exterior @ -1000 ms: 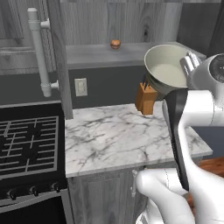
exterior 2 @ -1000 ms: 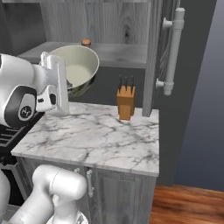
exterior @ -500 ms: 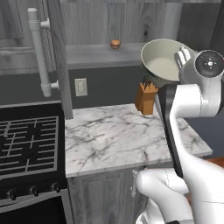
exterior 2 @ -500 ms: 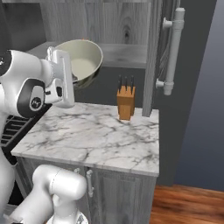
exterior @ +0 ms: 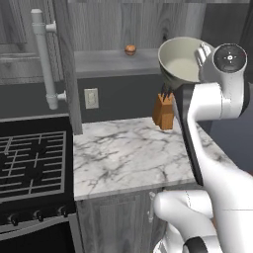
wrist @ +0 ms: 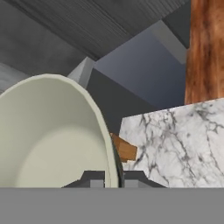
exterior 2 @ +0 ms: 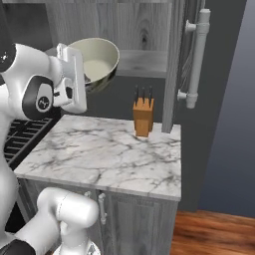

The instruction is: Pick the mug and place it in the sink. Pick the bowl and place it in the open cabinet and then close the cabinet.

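The large cream-green bowl [exterior: 179, 63] hangs tilted in the air above the back of the counter, level with the open cabinet's shelf [exterior: 106, 63]. My gripper [exterior: 201, 53] is shut on the bowl's rim. In the right base view the bowl [exterior 2: 97, 59] sits in front of the left part of the shelf [exterior 2: 144, 59], with the gripper [exterior 2: 82, 74] on its left edge. In the hand view the rim of the bowl [wrist: 48, 135] runs between my fingertips at the gripper [wrist: 113, 177]. The mug and the sink are out of view.
A wooden knife block [exterior: 163, 111] stands on the marble counter [exterior: 128, 153] below the bowl. A small brown round thing [exterior: 130, 49] lies on the shelf. The open cabinet door's bar handle [exterior: 44, 59] hangs at left, above the stove [exterior: 29, 163].
The hand has lifted the bowl a little higher and carried it toward the cabinet shelf, turning the wrist on the way. The grip on the rim is unchanged.
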You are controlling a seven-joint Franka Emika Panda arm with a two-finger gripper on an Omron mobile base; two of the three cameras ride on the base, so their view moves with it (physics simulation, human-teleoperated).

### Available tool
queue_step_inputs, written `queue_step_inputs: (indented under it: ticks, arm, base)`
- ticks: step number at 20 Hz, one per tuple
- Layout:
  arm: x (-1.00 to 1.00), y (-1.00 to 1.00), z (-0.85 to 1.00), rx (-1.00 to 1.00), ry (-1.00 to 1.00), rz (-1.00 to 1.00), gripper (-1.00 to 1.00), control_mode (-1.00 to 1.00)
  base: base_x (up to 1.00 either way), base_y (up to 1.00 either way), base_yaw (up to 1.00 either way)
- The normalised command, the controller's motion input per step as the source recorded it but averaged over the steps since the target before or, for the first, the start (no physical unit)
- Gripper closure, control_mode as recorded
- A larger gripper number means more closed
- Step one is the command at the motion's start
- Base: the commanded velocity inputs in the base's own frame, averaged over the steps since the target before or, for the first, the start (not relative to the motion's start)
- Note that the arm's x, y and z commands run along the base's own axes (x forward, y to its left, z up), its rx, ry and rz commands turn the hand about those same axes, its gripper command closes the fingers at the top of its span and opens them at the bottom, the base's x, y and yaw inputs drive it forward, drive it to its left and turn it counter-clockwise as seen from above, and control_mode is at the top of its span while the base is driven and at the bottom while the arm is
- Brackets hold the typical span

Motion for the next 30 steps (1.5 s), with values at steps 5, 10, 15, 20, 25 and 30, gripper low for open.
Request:
queue_step_inputs:
  ticks: [5, 10, 15, 20, 25, 30]
  arm:
    - [0.42, 0.00, 0.04, 0.00, 0.00, -0.03, 1.00, -1.00]
    - [0.45, 0.00, 0.05, 0.00, 0.00, -0.03, 1.00, -1.00]
    - [0.42, 0.00, 0.08, 0.00, 0.00, -0.02, 1.00, -1.00]
    - [0.34, -0.02, 0.14, 0.00, 0.00, -0.01, 1.00, -1.00]
    - [0.30, -0.02, 0.12, 0.02, 0.00, 0.00, 1.00, -1.00]
    - [0.26, -0.02, 0.00, 0.04, 0.00, 0.00, 1.00, -1.00]
  base:
    - [0.00, 0.00, 0.00]
    - [0.00, 0.00, 0.00]
    - [0.00, 0.00, 0.00]
    - [0.00, 0.00, 0.00]
    - [0.00, 0.00, 0.00]
    - [0.00, 0.00, 0.00]
